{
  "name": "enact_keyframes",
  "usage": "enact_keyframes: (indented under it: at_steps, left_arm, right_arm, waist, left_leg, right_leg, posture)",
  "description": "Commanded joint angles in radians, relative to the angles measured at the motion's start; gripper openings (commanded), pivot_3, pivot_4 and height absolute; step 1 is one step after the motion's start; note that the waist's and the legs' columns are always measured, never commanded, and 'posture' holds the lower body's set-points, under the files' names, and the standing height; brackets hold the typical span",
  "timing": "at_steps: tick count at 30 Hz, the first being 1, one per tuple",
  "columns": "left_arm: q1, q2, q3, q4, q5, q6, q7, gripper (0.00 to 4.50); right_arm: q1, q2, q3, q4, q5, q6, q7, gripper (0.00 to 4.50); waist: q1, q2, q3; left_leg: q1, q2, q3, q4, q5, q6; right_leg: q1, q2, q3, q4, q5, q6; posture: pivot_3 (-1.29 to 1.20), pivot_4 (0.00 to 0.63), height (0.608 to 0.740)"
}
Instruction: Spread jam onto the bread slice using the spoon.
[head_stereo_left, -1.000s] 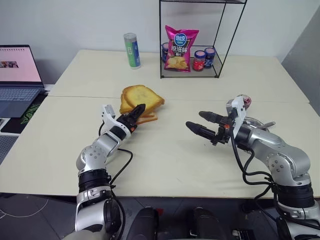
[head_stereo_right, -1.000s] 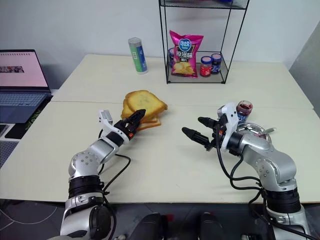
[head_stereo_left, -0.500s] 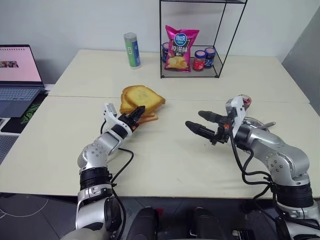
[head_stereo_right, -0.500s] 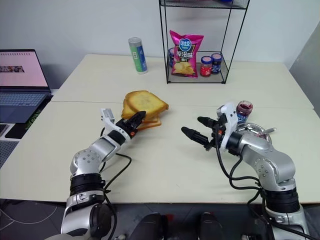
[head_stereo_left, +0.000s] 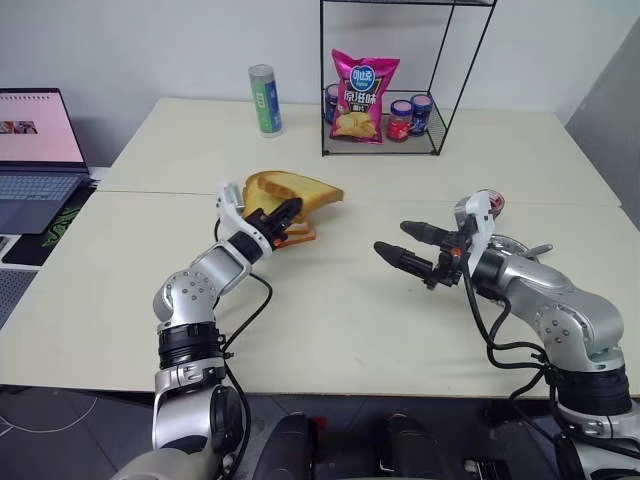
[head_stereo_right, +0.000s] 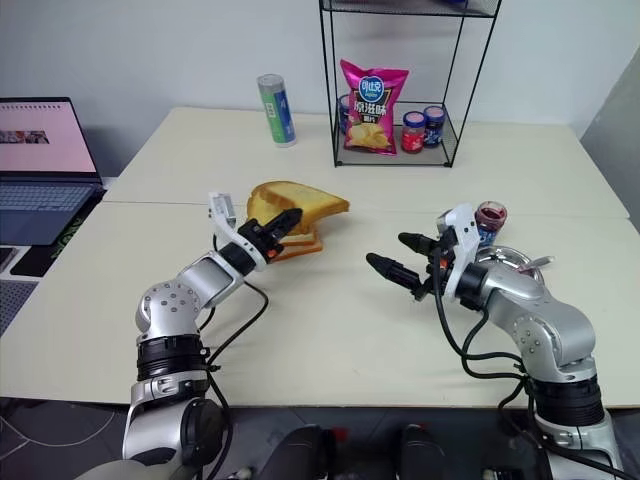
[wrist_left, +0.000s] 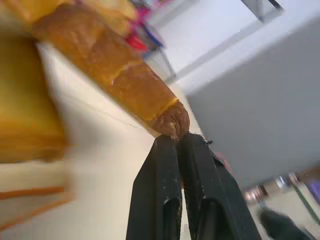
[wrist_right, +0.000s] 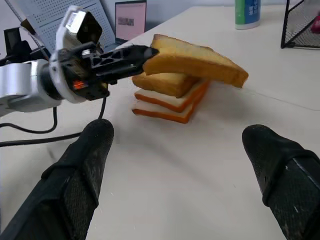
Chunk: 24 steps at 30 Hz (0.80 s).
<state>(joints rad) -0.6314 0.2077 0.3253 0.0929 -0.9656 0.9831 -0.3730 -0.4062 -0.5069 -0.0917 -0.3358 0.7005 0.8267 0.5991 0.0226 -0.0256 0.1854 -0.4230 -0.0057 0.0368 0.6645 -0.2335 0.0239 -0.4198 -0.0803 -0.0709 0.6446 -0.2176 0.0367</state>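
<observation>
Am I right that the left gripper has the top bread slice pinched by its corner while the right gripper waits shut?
Not quite: the right gripper waits open, fingers wide apart in the right wrist view. The left gripper does pinch the bread slice by its corner.

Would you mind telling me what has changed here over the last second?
The left gripper closed on the top bread slice's corner and lifted it off the pile, swinging it rightward. The open right gripper and everything else stayed put.

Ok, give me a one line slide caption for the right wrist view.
Left gripper pinches the bread slice by its corner, lifted off the toast pile, seen between the open right jaws.
</observation>
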Motion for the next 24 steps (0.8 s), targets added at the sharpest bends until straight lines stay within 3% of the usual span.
enact_keyframes:
  at_steps: [1, 9, 19, 24]
  left_arm:
    - [0.057, 0.043, -0.115, -0.165, -0.062, 0.137, -0.073, 0.05]
    - [0.245, 0.09, -0.313, -0.178, 0.076, 0.165, -0.082, 0.05]
    - [0.178, 0.051, -0.352, -0.079, 0.254, 0.012, -0.07, 0.05]
    - [0.177, 0.052, -0.357, -0.079, 0.272, 0.014, -0.102, 0.05]
  right_arm:
    - [-0.025, -0.024, -0.084, -0.065, 0.069, 0.031, -0.02, 4.5]
    - [0.019, -0.049, -0.1, -0.095, 0.087, 0.055, -0.034, 4.5]
    - [0.02, -0.047, -0.084, -0.08, 0.082, 0.051, -0.027, 4.5]
    - [0.023, -0.049, -0.081, -0.076, 0.08, 0.048, -0.02, 4.5]
  waist:
    - [-0.001, 0.0, 0.0]
    - [-0.007, 0.0, 0.0]
    - [-0.001, 0.0, 0.0]
    - [-0.001, 0.0, 0.0]
  left_leg:
    - [0.0, 0.0, 0.0, 0.0, 0.0, 0.0]
    - [0.003, 0.001, 0.001, -0.001, 0.0, 0.0]
    - [0.003, 0.001, 0.001, -0.001, 0.0, 0.0]
    - [0.002, 0.001, 0.002, -0.001, 0.0, 0.0]
  right_leg:
    - [0.0, 0.0, 0.0, 0.0, 0.0, 0.0]
    - [0.0, 0.0, 0.002, 0.001, -0.002, 0.002]
    - [0.0, -0.004, 0.003, 0.0, -0.003, 0.002]
    - [0.0, -0.003, 0.002, 0.0, -0.001, -0.002]
  posture:
    - [0.0, 0.15, 0.74]
    - [0.0, 0.15, 0.74]
    - [0.0, 0.15, 0.74]
    - [0.0, 0.15, 0.74]
